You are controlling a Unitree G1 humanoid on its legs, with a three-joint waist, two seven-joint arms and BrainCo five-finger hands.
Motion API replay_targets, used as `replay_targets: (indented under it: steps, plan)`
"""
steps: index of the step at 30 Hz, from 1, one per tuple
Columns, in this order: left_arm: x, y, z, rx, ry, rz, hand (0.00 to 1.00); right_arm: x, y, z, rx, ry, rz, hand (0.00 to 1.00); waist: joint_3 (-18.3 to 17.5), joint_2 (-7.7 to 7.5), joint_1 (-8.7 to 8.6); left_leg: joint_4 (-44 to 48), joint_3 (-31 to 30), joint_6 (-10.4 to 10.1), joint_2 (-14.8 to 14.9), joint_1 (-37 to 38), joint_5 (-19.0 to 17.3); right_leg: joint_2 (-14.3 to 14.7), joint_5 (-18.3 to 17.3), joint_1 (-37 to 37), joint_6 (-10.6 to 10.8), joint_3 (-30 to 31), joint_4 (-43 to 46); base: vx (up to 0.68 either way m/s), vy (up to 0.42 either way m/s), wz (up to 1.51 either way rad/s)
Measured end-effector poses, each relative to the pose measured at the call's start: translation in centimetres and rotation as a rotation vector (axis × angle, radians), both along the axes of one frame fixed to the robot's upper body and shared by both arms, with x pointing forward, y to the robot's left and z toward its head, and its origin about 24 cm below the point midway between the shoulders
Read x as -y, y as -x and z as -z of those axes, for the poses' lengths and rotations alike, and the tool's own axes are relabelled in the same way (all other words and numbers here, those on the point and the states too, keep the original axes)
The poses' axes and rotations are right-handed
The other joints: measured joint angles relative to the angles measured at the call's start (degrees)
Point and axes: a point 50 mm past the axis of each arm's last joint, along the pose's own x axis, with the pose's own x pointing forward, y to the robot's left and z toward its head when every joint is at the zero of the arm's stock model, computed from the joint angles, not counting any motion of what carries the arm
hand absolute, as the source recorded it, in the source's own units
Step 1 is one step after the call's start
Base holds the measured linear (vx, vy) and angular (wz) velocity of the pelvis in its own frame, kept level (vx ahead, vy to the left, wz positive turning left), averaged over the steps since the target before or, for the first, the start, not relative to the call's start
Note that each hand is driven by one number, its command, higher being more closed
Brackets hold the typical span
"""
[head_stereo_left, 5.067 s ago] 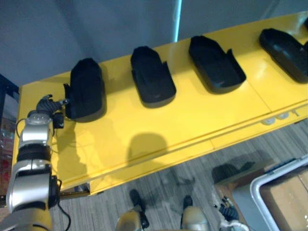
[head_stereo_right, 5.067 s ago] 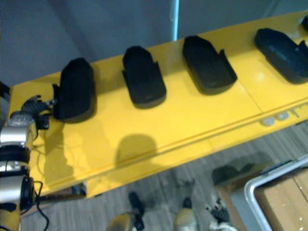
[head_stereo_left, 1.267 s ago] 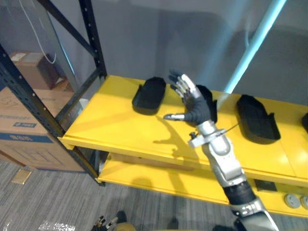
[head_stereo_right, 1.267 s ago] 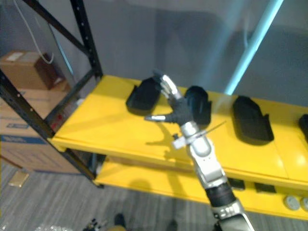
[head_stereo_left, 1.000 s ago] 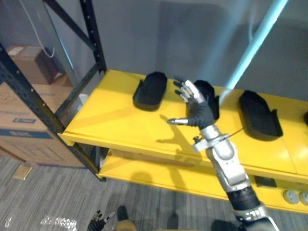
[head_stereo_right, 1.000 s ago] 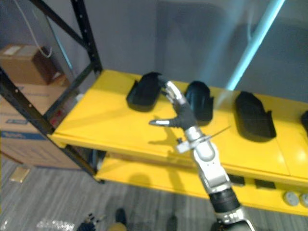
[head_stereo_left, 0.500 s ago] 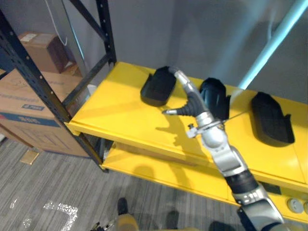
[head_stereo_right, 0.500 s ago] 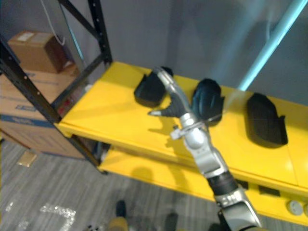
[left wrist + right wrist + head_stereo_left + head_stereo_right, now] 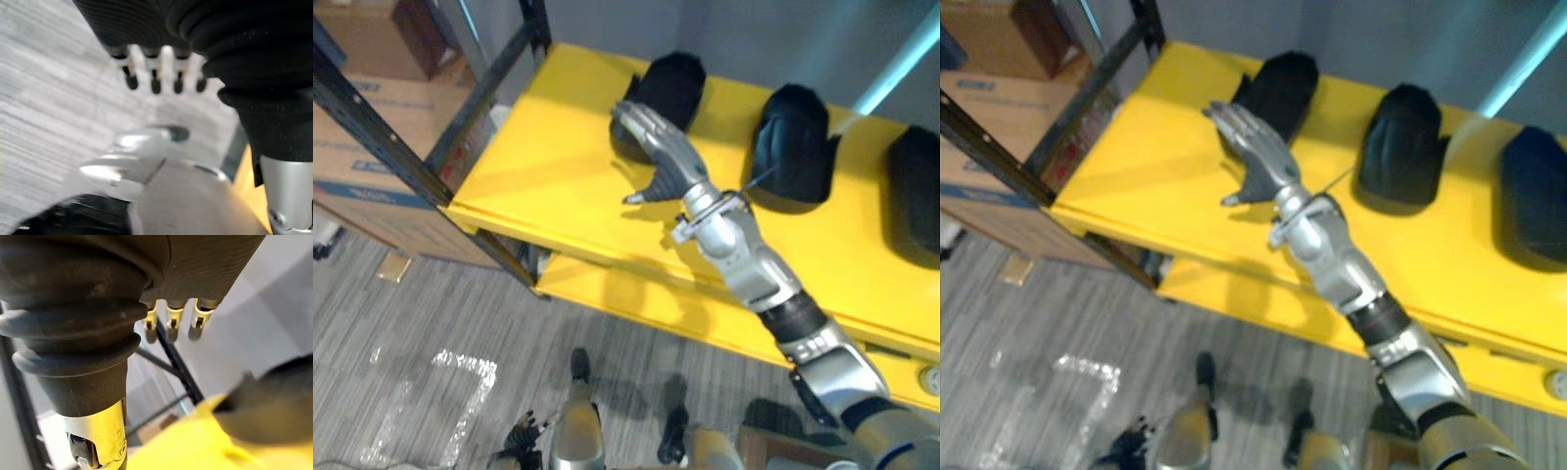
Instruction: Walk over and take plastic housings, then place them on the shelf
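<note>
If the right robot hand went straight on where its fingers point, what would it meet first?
Most likely the dark rack frame at the left end of the yellow shelf; the right robot hand may be just above the near end of the leftmost black housing.

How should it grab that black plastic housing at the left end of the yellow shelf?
Probably across its long sides, coming from the front and above: the black plastic housing lies lengthwise towards the wall on the yellow shelf, and the open right robot hand is over its near end.

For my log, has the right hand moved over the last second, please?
Yes. The right hand has shifted left, from the second housing to the leftmost housing.
</note>
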Motion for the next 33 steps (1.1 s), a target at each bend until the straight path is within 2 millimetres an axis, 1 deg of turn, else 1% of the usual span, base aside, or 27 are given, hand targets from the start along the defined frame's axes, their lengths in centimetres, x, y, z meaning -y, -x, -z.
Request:
replay_targets:
  steps: [3, 5, 8, 12, 14, 17, 21, 27, 33]
  plan:
    - [0.3, -0.6, -0.2, 0.018, 0.005, 0.016, 0.0, 0.3, -1.1, -0.8, 0.001, 0.022, 0.066, 0.0, 1.6, 0.33, 0.51, 0.0, -0.5, 0.1, -0.6, -0.4, 0.0, -0.6, -0.6, -0.5, 0.2, 0.1, 0.8, 0.02, 0.013, 0.13]
    - [0.5, -0.9, -0.3, 0.031, 0.011, 0.019, 0.0, 0.5, -1.4, -1.4, 0.012, 0.033, 0.1, 0.0, 2.4, 0.82, 1.23, 0.0, -0.6, 0.1, -0.7, -0.6, 0.0, -0.6, -0.8, -0.6, 0.1, 0.1, 0.8, 0.02, -0.015, 0.04]
    - [0.6, -1.2, -0.4, 0.042, 0.012, 0.026, 0.0, 0.5, -1.8, -1.9, 0.028, 0.067, 0.135, 0.0, 2.5, 1.05, 1.3, 0.0, -0.8, -0.1, -0.8, -1.3, 0.1, -0.7, -1.0, -1.3, 0.1, 0.1, 1.1, 0.03, -0.025, 0.04]
    - [0.8, -1.5, -0.6, 0.06, 0.029, 0.014, 0.0, 1.5, -2.7, -2.8, 0.028, 0.074, 0.216, 0.0, 2.7, 1.43, 1.31, 0.0, -1.5, -0.1, -1.4, -1.3, 0.1, -1.3, -1.8, -1.3, 0.3, -0.1, 2.0, 0.02, -0.014, 0.09]
    - [1.1, -1.6, -0.6, 0.058, 0.037, 0.033, 0.0, 1.7, -2.7, -3.9, 0.054, 0.075, 0.231, 0.0, 3.1, 2.12, 1.24, 0.0, -2.1, -0.1, -1.5, -1.3, 0.1, -1.3, -2.1, -1.0, 0.4, -0.1, 2.1, 0.01, -0.01, 0.12]
    - [1.4, -1.6, -0.6, 0.057, 0.047, 0.043, 0.0, 1.8, -2.9, -4.7, 0.07, 0.074, 0.241, 0.0, 3.5, 2.84, 1.45, 0.0, -2.3, -0.1, -1.5, -1.1, 0.1, -1.4, -2.4, -0.9, 0.3, -0.1, 2.6, 0.0, -0.012, 0.03]
    - [1.5, -1.6, -0.6, 0.057, 0.056, 0.053, 0.0, 2.1, -2.9, -4.8, 0.058, 0.08, 0.245, 0.0, 3.5, 2.96, 1.34, 0.0, -2.2, -0.3, -1.5, -0.8, 0.3, -1.3, -2.6, -0.8, 0.3, -0.1, 2.8, 0.0, 0.0, 0.0]
    - [1.6, -1.5, -0.5, 0.034, 0.071, 0.064, 0.0, 2.1, -3.2, -4.4, -0.051, 0.113, 0.211, 0.0, 3.5, 2.97, 1.24, 0.0, -2.0, -0.3, -1.4, 1.1, 0.3, -1.3, -2.6, 1.0, 0.3, 0.0, 2.5, 0.0, 0.0, 0.0]
    - [1.6, -1.3, -0.3, 0.005, 0.078, 0.074, 0.0, 1.6, -3.3, -3.5, -0.194, 0.196, 0.181, 0.0, 3.5, 2.97, 1.14, 0.0, -1.9, -0.3, -1.4, 2.2, 0.2, -1.4, -2.7, 2.0, 0.3, 0.1, 2.3, -0.02, -0.007, -0.01]
